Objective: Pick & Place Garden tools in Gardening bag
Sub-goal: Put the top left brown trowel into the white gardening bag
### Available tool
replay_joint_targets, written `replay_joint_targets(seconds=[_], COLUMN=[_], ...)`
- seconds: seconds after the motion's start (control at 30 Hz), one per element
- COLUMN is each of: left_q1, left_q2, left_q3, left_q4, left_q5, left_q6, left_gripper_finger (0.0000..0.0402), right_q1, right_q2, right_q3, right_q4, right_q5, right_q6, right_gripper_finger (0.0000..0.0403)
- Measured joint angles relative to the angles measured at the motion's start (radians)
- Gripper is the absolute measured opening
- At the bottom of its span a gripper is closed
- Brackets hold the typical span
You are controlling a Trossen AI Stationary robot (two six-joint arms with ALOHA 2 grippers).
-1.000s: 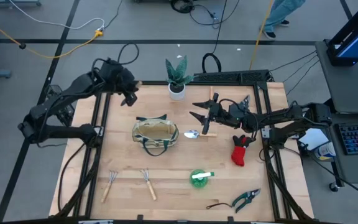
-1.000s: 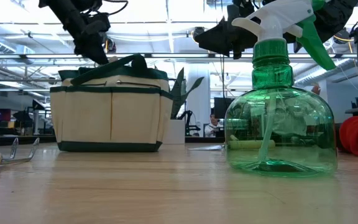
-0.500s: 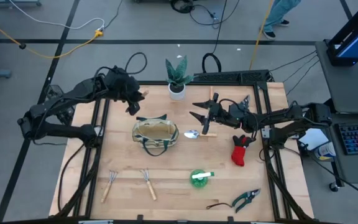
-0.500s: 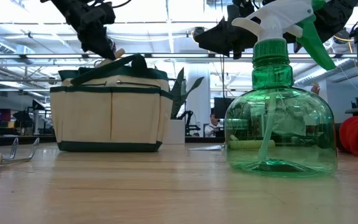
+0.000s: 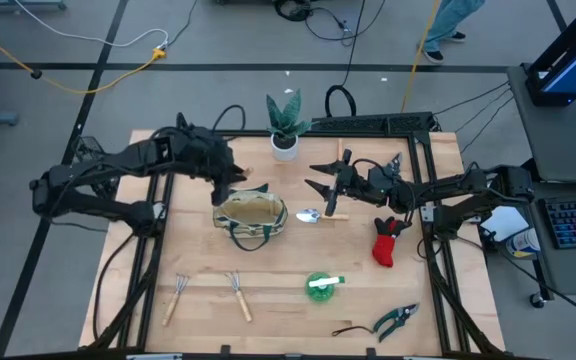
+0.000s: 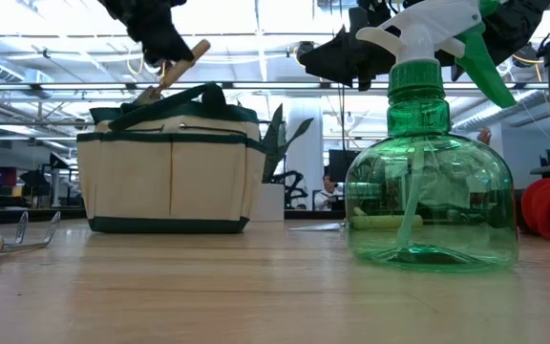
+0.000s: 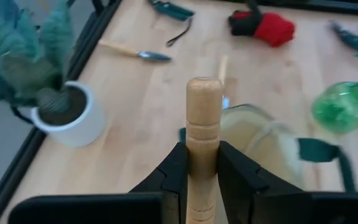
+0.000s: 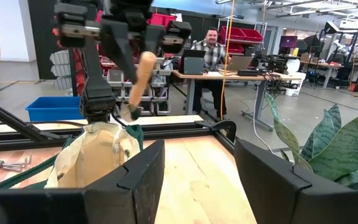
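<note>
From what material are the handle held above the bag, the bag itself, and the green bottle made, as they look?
The turned pale handle in the left pincer: likely bare matte wood, light tan. The cream bag with dark green trim: soft woven cloth, probably canvas, with seams. The green see-through spray bottle: glossy clear plastic, it seems.

Bright overhead light; left wrist view blurred, low view backlit.

One camera looks straight down on my whole table. Another sits at table-top level, just behind a green spray bottle [image 6: 432,182], facing the room. My wrist cameras look past my fingers; all four share the gardening bag [image 5: 250,215].
</note>
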Motion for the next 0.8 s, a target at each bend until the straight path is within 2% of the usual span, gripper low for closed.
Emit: replay_joint_targets(seconds=[0.43,0.8], left_q1=[-0.166,-0.201], left_q2=[0.01,0.08], left_q3=[0.0,-0.001], left_q4=[0.031,0.064], left_q5=[-0.004,-0.012], left_q6=[-0.014,-0.005], left_gripper_finger=[0.0062,0.0062], right_q1=[0.0,0.0], right_q2=[0.0,0.0], right_q3=[0.0,0.0], right_q4=[0.0,-0.003], right_q5=[0.0,0.0], right_q6=[0.0,0.0], right_gripper_finger=[0.0192,0.0192])
